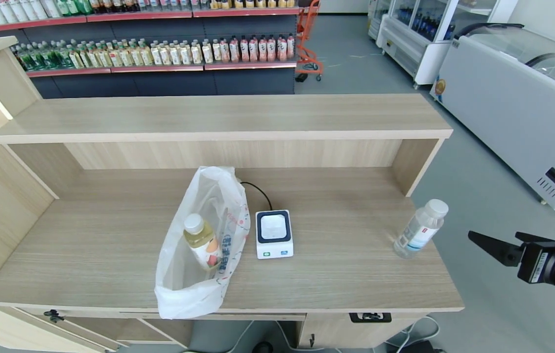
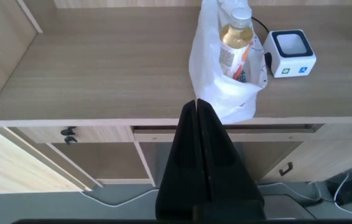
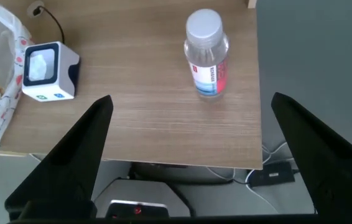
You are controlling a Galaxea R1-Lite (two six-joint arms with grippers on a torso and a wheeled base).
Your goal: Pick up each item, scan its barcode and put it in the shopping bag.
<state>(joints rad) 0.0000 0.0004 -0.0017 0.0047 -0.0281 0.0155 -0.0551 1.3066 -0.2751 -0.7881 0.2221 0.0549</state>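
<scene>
A clear water bottle with a white cap stands upright near the counter's right edge, also in the right wrist view. A white plastic shopping bag lies open left of centre with a yellow-tea bottle inside it. The white scanner sits just right of the bag. My right gripper hangs open off the counter's right side, its fingers spread wide and apart from the water bottle. My left gripper is shut with nothing in it, above and in front of the counter's front edge, facing the bag.
The wooden counter has a raised back shelf and side walls. A black cable runs from the scanner to the back. Freezers stand on the right, drink shelves behind.
</scene>
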